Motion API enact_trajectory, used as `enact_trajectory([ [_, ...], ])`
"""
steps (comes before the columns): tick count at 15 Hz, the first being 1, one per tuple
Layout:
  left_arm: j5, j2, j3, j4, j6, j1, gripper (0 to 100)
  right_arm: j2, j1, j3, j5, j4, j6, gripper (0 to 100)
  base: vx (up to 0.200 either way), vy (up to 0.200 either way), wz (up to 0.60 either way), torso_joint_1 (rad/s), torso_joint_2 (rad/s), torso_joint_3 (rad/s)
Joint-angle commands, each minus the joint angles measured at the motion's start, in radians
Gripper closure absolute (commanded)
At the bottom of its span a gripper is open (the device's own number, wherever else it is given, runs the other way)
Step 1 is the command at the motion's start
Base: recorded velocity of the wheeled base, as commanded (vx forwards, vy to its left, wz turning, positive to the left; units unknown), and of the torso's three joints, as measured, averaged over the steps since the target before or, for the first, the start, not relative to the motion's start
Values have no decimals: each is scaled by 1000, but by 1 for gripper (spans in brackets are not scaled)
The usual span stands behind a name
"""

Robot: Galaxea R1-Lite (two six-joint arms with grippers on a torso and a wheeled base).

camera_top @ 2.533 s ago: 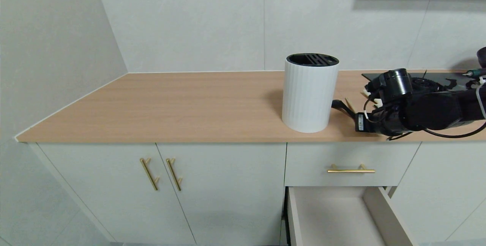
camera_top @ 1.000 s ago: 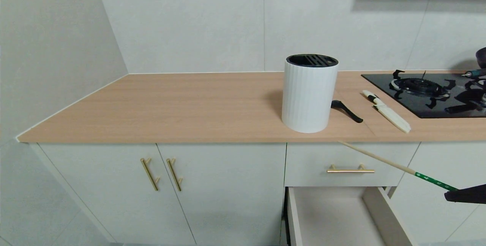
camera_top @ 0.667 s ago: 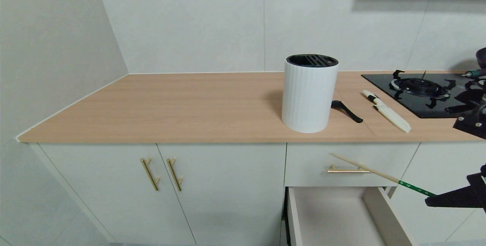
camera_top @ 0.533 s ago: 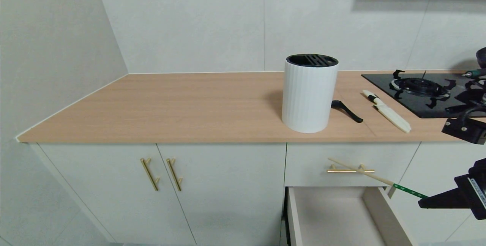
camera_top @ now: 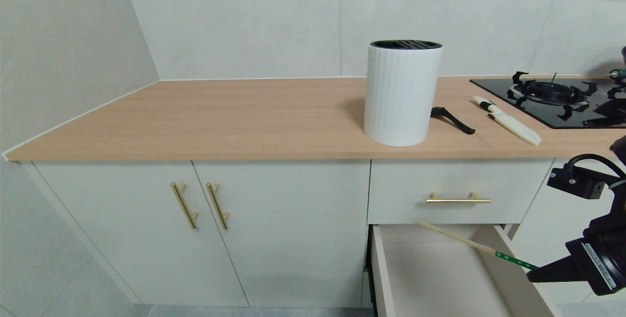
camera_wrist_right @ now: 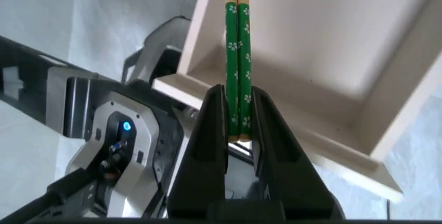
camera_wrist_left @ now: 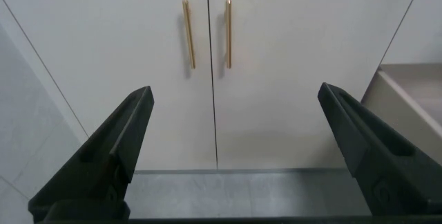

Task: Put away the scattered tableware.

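Right wrist view showed my right gripper (camera_wrist_right: 238, 113) pinched tight on a pair of chopsticks (camera_wrist_right: 237, 44), both fingers pressed against their green, flower-printed ends. The bare wooden tips pointed away from me, out over the open drawer (camera_wrist_right: 324, 44). In the head view the sticks hung in the air, slanting up from the gripper across the drawer's mouth, touching nothing else as far as I could tell. My left gripper (camera_wrist_left: 235, 96) was spread wide and held nothing, low down and facing the cabinet doors (camera_wrist_left: 207, 79).

I judged the task partly done. The chopsticks were lifted and brought to the drawer but not yet laid inside. On the counter (camera_top: 244, 116) a black-handled utensil (camera_top: 452, 120) lay just beside the white holder (camera_top: 402, 94). A pale knife (camera_top: 508, 121) lay between that utensil and the stove (camera_top: 552, 101). Both looked left to put away.

The chopsticks were thin, straight, light wood, held side by side with their ends even.
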Motion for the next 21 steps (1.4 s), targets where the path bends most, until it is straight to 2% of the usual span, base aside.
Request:
enact_trajectory([
  [1, 0, 0, 0, -1, 0, 0, 0, 16, 3, 6, 1, -11, 0, 100, 0, 0, 0, -159, 471, 295],
  [9, 0, 0, 0, -1, 0, 0, 0, 62, 3, 55, -12, -94, 0, 100, 0, 0, 0, -115, 442, 318],
  [14, 0, 0, 0, -1, 0, 0, 0, 93, 3, 69, -12, -131, 0, 100, 0, 0, 0, -18, 78, 54],
  [16, 0, 0, 1, -1, 0, 0, 0, 151, 3, 86, -12, -190, 0, 100, 0, 0, 0, 0, 0, 0],
  [18, 0, 0, 0, -1, 0, 0, 0, 260, 3, 132, -39, -324, 6, 100, 0, 0, 0, 0, 0, 0],
  [19, 0, 0, 0, -1, 0, 0, 0, 328, 3, 149, -55, -401, 19, 100, 0, 0, 0, 0, 0, 0],
  [21, 0, 0, 0, -1, 0, 0, 0, 418, 4, 149, -61, -460, 80, 100, 0, 0, 0, 0, 0, 0],
])
